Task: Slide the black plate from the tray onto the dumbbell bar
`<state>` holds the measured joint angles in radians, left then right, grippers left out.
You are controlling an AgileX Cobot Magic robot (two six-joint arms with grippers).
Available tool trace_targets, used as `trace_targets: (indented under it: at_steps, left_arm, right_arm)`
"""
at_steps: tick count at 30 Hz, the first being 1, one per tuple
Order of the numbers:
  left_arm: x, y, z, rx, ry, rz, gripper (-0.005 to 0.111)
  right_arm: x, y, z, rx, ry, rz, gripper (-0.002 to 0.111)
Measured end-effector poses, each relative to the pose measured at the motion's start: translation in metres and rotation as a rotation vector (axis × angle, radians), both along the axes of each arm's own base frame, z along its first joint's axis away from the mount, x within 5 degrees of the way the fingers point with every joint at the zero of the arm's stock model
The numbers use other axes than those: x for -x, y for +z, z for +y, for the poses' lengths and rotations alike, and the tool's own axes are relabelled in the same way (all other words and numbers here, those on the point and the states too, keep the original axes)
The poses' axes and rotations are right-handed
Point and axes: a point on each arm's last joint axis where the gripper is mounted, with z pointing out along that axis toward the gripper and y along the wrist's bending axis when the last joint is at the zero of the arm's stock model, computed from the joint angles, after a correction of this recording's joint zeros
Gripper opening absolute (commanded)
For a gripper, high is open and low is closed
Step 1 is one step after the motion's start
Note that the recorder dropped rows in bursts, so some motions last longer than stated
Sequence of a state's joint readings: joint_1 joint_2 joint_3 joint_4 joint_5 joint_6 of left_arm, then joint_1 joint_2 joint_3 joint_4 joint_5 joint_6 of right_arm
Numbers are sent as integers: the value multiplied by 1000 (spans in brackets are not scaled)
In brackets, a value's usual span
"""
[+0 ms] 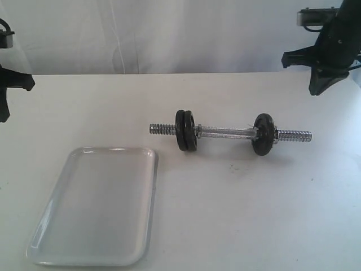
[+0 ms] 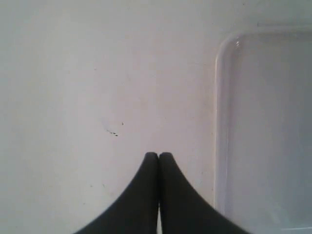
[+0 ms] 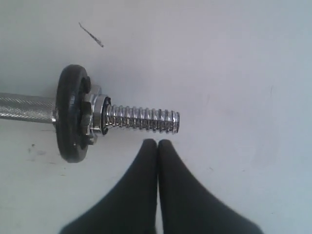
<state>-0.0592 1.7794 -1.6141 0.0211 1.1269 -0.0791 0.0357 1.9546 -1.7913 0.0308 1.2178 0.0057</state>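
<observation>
Our left gripper (image 2: 158,155) is closed tip to tip, holding nothing, with the tray (image 2: 218,97) just beside it. Our right gripper (image 3: 157,142), likewise closed and empty, hovers near the threaded end of the dumbbell bar (image 3: 141,118); a black plate (image 3: 70,114) sits there, two other black discs (image 1: 185,130) farther along

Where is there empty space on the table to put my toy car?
The biggest bare patch is the table between the dumbbell bar and the near edge, right of the tray. The strip behind the bar is free too, and the tray itself holds nothing. It's crowded only around the bar's black discs.
</observation>
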Motion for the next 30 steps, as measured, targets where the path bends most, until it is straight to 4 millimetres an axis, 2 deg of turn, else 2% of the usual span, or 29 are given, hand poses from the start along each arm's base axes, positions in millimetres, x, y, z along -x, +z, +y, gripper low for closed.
trace_targets:
  at_steps: [11, 18, 22, 26, 30]
  left_arm:
    - [12, 24, 11, -100, -5, -71, 0]
    - [32, 55, 31, -105, 35, -161, 0]
    - [44, 71, 35, -118, 40, -208, 0]
    - [65, 97, 35, -116, 48, -289, 0]
    - [104, 133, 35, -116, 62, -421, 0]
  right_arm:
    - [17, 38, -11, 7, 13, -92, 0]
    - [40, 49, -36, 17, -42, -98, 0]
    - [57, 63, -43, 48, -44, -127, 0]
    - [82, 88, -43, 67, -29, -190, 0]
    - [116, 117, -41, 82, -21, -275, 0]
